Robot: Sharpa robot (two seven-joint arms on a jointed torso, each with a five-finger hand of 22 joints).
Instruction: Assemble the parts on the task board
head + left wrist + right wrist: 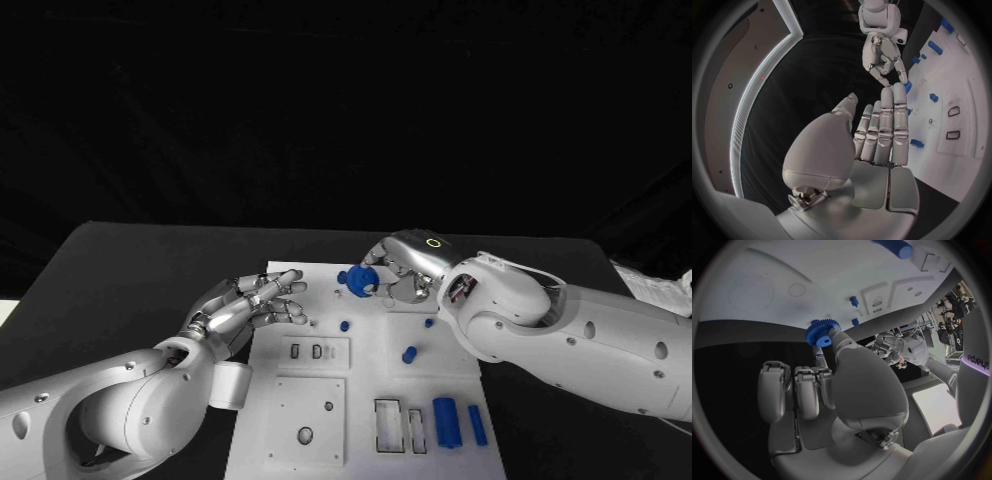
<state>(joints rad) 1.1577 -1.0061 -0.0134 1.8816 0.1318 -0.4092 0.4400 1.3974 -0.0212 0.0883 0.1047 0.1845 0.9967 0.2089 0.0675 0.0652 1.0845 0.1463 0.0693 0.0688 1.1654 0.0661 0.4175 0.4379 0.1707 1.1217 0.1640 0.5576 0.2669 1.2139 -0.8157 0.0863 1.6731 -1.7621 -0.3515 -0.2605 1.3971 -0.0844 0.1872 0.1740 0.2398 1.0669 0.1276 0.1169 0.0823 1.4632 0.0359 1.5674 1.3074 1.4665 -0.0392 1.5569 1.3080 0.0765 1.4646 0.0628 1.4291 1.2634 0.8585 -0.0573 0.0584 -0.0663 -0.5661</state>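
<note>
The assembly looks barely under way: two blue cylinders (446,421) lie loose at the lower right of the task board (433,385), its slots unfilled. The right hand (400,268) pinches a toothed blue gear (359,281) above the board's upper edge. The left hand (253,306) hovers over the board's left edge, fingers straight, together, holding nothing.

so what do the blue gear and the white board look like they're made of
Blue gear, held by the right hand: probably matte plastic, with uniform colour and crisply moulded teeth. Task board: looks like matte white plastic or painted plate, flat with cut recesses; it's hard to tell which.
</note>
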